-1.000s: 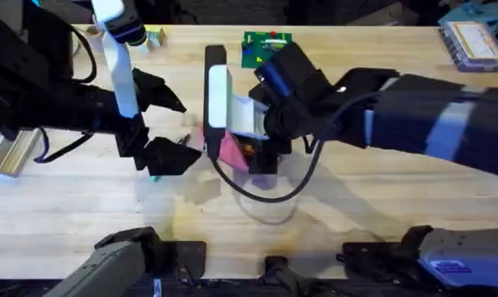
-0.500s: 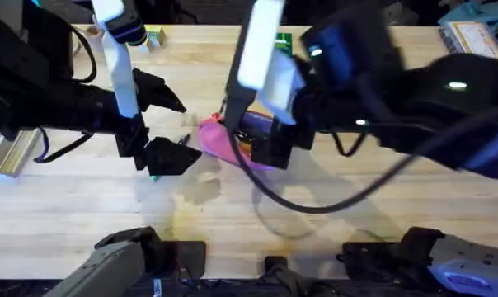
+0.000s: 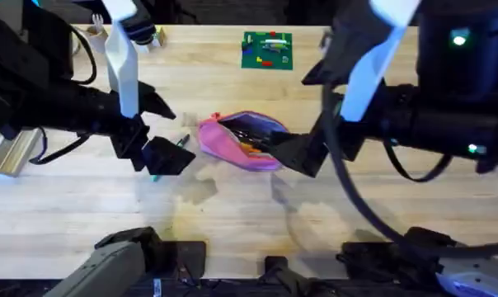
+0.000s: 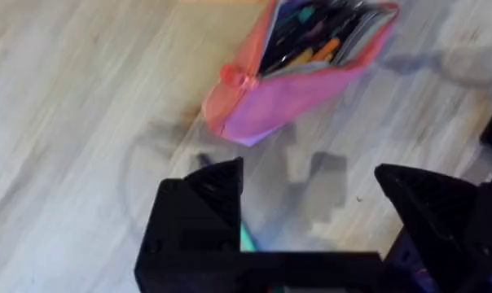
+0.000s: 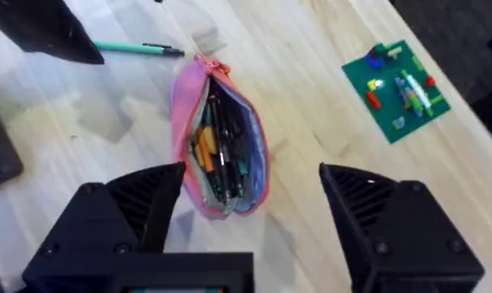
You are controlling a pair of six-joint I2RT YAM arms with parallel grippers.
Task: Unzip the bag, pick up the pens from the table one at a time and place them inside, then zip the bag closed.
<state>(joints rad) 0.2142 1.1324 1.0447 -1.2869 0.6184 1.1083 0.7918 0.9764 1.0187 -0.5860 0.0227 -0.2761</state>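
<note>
The pink bag (image 3: pixel 232 142) lies unzipped in the middle of the table (image 3: pixel 232 206), its red pull (image 4: pixel 230 75) at the end toward my left arm. Several dark and orange pens show inside its mouth (image 5: pixel 217 146). A green pen (image 5: pixel 136 49) lies on the wood just left of the bag, partly under my left gripper (image 3: pixel 165 130). That gripper hangs open over the pen (image 4: pixel 248 238), its fingers (image 4: pixel 201 203) wide apart. My right gripper (image 3: pixel 307 114) is open and raised at the bag's right end, holding nothing (image 5: pixel 254 203).
A small green board with coloured pieces (image 3: pixel 267 49) lies at the back centre (image 5: pixel 397 89). A clear box (image 3: pixel 476 41) sits at the back right. A wooden block (image 3: pixel 10 153) rests at the left edge. Bare wood stretches in front of the bag.
My right arm has swung up and to the right, off the bag, which now lies uncovered and open. The left arm has stayed in place.
</note>
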